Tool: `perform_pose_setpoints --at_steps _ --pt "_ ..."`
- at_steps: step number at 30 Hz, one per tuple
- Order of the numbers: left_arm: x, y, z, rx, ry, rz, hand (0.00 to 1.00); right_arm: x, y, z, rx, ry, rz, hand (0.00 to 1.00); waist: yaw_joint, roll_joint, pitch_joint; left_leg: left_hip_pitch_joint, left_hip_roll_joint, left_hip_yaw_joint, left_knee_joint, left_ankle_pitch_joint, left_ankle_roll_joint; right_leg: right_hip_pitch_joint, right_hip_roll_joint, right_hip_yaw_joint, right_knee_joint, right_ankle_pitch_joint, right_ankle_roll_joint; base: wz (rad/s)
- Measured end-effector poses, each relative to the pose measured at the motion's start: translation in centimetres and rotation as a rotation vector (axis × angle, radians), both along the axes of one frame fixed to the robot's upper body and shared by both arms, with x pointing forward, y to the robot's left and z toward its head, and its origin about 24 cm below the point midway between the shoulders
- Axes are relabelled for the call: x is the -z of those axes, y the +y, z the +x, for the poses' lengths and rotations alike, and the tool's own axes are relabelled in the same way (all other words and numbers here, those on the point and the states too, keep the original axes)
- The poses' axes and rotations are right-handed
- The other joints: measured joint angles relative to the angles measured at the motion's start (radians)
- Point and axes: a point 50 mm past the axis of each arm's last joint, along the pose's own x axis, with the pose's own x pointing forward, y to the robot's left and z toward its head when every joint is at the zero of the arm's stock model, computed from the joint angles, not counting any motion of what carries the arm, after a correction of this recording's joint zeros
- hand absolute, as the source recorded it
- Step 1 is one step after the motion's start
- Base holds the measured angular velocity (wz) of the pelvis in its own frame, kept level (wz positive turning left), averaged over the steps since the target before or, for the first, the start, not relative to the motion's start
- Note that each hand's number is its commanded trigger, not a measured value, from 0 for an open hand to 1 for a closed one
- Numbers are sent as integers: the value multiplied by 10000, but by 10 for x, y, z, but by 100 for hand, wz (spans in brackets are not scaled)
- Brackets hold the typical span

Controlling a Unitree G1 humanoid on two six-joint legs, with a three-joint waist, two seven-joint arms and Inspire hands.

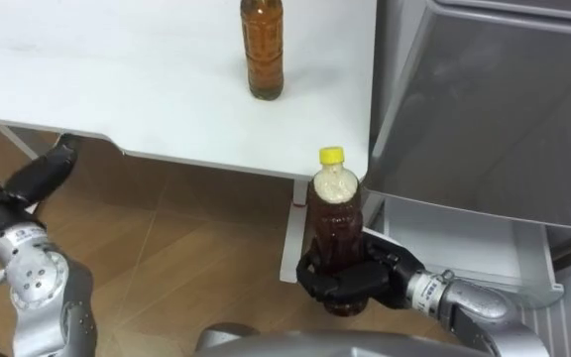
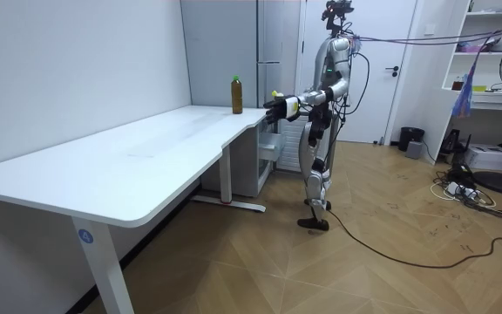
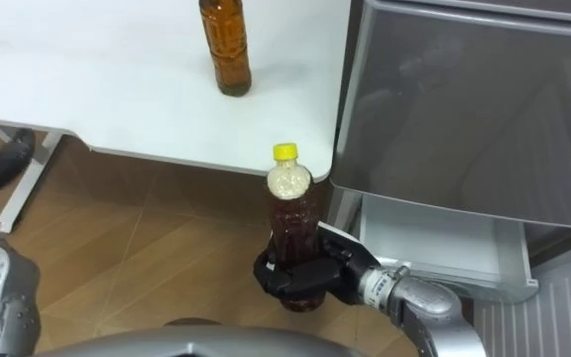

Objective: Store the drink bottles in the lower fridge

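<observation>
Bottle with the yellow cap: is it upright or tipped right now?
Upright. The bottle has its yellow cap straight above its body, and the right robot hand is curled round its lower part.

Two drinks — one yellow-capped bottle [image 1: 332,210], one second bottle [image 1: 263,50]; one table [image 1: 117,79]; one fridge [image 1: 504,109]

Eyes overhead, room view afar, table [image 1: 117,89] shared

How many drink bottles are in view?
2. The yellow-capped bottle is upright in the right hand, beside the fridge; the second bottle stands on the white table. More may be hidden inside.
</observation>
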Motion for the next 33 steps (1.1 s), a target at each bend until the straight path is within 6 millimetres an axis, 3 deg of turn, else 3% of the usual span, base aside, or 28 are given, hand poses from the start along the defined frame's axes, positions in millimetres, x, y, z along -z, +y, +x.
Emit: perform_pose_setpoints --at_steps 5,12,14,17,24,28,33 --pt "32 -11 -14 446 1641 -607 0 0 5 2 -107 -49 23 100 -40 -41 22 4 8 -1 -19 -1 0 36 -9 -183 -2 2 -3 0" --pt "76 -26 -42 914 3926 -2141 0 2 5 2 94 180 -225 100 -80 -34 117 -19 11 35 -70 -7 2 -14 -9 -168 -18 2 -2 -1" --pt "82 -30 -47 953 4234 -2552 0 4 5 1 137 413 -299 100 -73 -67 183 -71 12 29 -101 -13 4 -38 -7 -174 -17 2 -2 0" --pt "90 -34 -56 1012 4762 -2944 0 5 10 2 -119 553 -363 100 -64 -113 205 -198 25 71 -104 -11 6 -213 -6 -142 29 10 -14 -3" --pt "112 -40 -92 2250 6928 -3014 0 8 9 5 -199 725 -512 100 -155 -203 130 -179 28 157 -121 -9 8 -198 -13 -179 -6 11 -11 1" --pt "117 -48 -96 4039 7923 -2694 0 10 6 7 -109 818 -631 100 -352 -201 121 -331 24 144 -57 -10 8 -238 -20 -265 -29 12 -10 10" --pt "121 -59 -95 5475 8216 -2993 0 22 -2 4 403 1418 -987 100 -829 -46 21 -574 21 180 97 -9 7 -343 -42 -429 -22 13 -9 8"
